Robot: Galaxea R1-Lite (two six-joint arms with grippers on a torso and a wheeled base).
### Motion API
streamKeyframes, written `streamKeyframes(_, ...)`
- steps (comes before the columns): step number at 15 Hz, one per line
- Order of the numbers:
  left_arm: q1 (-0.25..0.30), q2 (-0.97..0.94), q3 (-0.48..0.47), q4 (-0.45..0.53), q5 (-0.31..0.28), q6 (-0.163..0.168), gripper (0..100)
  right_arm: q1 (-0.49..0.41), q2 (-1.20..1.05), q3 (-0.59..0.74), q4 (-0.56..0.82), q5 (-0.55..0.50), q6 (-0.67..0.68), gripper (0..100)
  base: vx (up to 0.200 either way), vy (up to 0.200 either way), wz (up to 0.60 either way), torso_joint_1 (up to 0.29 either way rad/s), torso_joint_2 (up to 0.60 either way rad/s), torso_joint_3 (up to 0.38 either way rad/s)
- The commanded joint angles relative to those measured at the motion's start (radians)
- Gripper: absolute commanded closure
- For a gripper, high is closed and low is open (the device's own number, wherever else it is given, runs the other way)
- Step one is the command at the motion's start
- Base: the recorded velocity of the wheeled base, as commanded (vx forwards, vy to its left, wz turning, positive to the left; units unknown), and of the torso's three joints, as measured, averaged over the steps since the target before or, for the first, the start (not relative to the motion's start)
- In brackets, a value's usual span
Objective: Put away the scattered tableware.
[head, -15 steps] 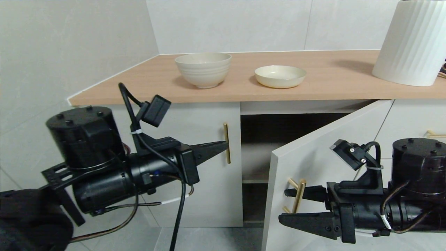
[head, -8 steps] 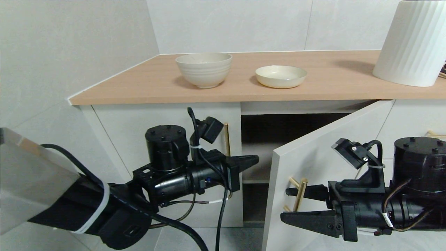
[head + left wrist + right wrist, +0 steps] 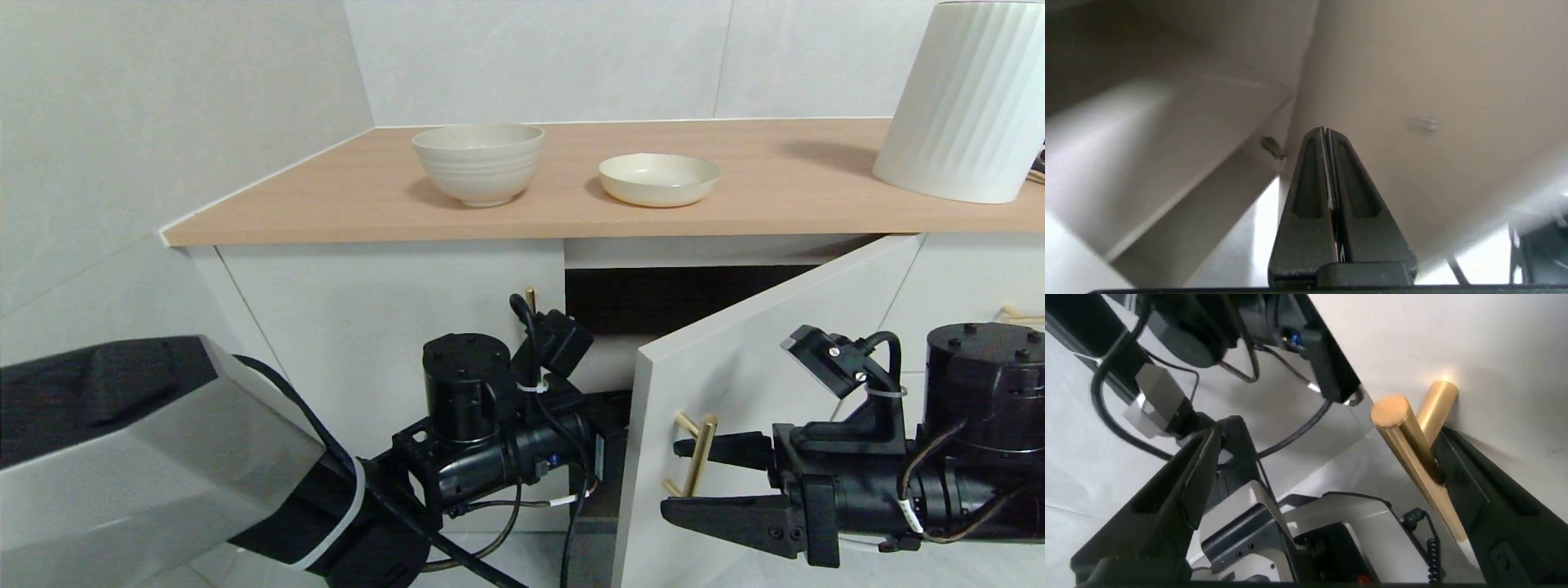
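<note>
left gripper (image 3: 1325,135) | jaws pressed together | pale cabinet panels (image 3: 1445,73) close ahead

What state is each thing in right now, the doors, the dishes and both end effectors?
Ribbed cream ceramic bowl: upright on the wooden countertop.
Shallow cream dish: upright, empty.
Left white cabinet door: closed.
Right white cabinet door: swung partly open.
Left end effector: shut, at the cabinet opening.
Right end effector: open, fingers either side of the gold bar handle.

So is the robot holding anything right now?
Nothing is held. The right gripper is open around the gold door handle without squeezing it. The left gripper is shut and empty.
</note>
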Motion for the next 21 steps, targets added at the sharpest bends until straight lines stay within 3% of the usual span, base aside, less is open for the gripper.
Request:
streamKeyframes(1, -0.024, -0.016, 0.015, -0.003, 0.002, 0.000, 100, -0.063, 0.002, -0.001, 0.000, -0.003, -0.041, 0, 0.000, 0.000, 0.00, 0.000, 0.00, 0.000)
streamKeyframes(4, -0.029, -0.018, 0.019, -0.003, 0.002, 0.000, 100, -0.120, -0.005, -0.002, 0.001, -0.004, -0.052, 0, 0.000, 0.000, 0.00, 0.000, 0.00, 0.000)
streamKeyframes(8, -0.029, -0.016, 0.019, -0.005, 0.002, -0.001, 100, -0.127, -0.074, 0.047, 0.024, -0.006, -0.137, 0, 0.000, 0.000, 0.00, 0.000, 0.00, 0.000)
streamKeyframes(11, -0.029, -0.018, 0.019, -0.005, 0.002, -0.004, 100, -0.123, -0.307, -0.030, 0.326, -0.026, -0.174, 0, 0.000, 0.000, 0.00, 0.000, 0.00, 0.000)
streamKeyframes(13, -0.029, -0.015, 0.019, -0.005, 0.002, -0.006, 100, -0.098, -0.369, -0.079, 0.380, -0.138, -0.191, 0, 0.000, 0.000, 0.00, 0.000, 0.00, 0.000)
streamKeyframes(14, -0.029, -0.016, 0.019, -0.005, 0.002, -0.006, 100, -0.052, -0.419, -0.083, 0.425, -0.319, -0.263, 0, 0.000, 0.000, 0.00, 0.000, 0.00, 0.000)
streamKeyframes(16, -0.029, -0.024, 0.015, -0.005, 0.002, -0.012, 100, 0.135, -0.498, -0.093, 0.561, -0.667, -0.285, 0, 0.000, 0.000, 0.00, 0.000, 0.00, 0.000)
streamKeyframes(17, -0.029, -0.024, 0.015, -0.003, 0.002, -0.015, 100, 0.147, -0.501, -0.094, 0.572, -0.688, -0.285, 0, 0.000, 0.000, 0.00, 0.000, 0.00, 0.000)
streamKeyframes(18, -0.029, -0.022, 0.012, -0.003, 0.002, -0.047, 100, 0.167, -0.522, -0.089, 0.641, -0.809, -0.279, 0, 0.000, 0.000, 0.00, 0.000, 0.00, 0.000)
streamKeyframes(21, -0.029, -0.025, 0.015, -0.003, 0.002, -0.064, 100, 0.167, -0.547, -0.082, 0.641, -0.736, -0.231, 0, 0.000, 0.000, 0.00, 0.000, 0.00, 0.000)
